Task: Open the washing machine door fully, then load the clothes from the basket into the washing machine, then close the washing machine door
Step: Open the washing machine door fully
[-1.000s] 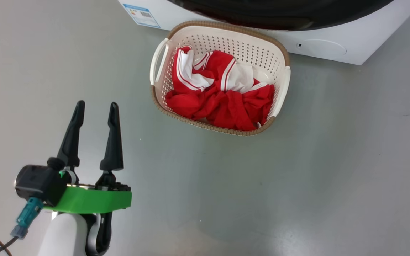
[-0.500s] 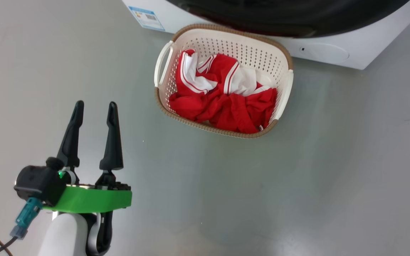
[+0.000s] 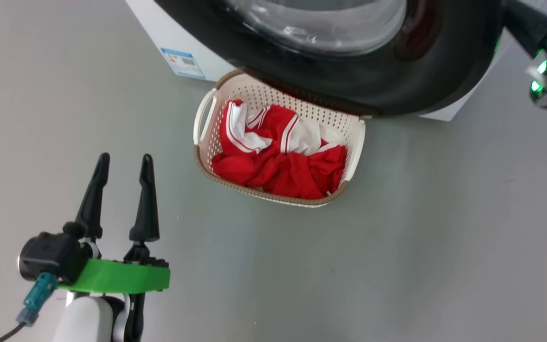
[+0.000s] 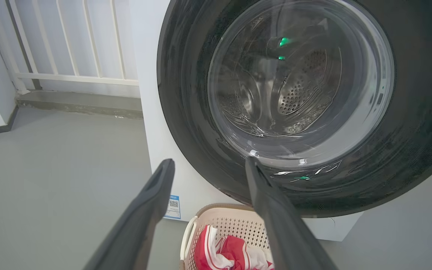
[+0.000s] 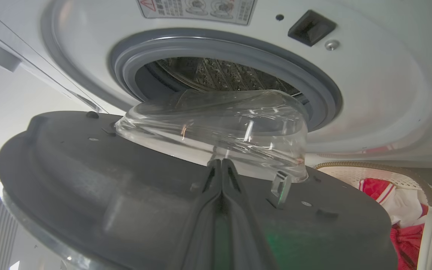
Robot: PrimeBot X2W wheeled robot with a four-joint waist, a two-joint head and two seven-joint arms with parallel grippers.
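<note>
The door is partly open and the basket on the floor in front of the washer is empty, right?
Not empty: the head view shows red clothes lying in the basket. The rest holds: the door is partly open, and the basket sits on the floor in front of the washer.

Washing machine [image 3: 174, 33]: white, boxy front-loader standing on the floor. A blue sticker [image 3: 183, 61] sits low on its front, and a grey rubber gasket [image 5: 126, 73] rings the mouth of the perforated steel drum [image 5: 216, 73].
Door [image 3: 340, 66]: large and round, with a glossy black rim and a clear bulging glass bowl at its centre. It is ajar, swung partway out from the mouth, and its lower edge overhangs the basket's far end.
Basket [image 3: 208, 142]: cream perforated plastic with a brown woven-look rim and white side handles. It stands upright on the floor just before the machine's front.
Clothes [image 3: 278, 161]: red with white stripes and patches, lying as a crumpled bundle inside the basket.
</note>
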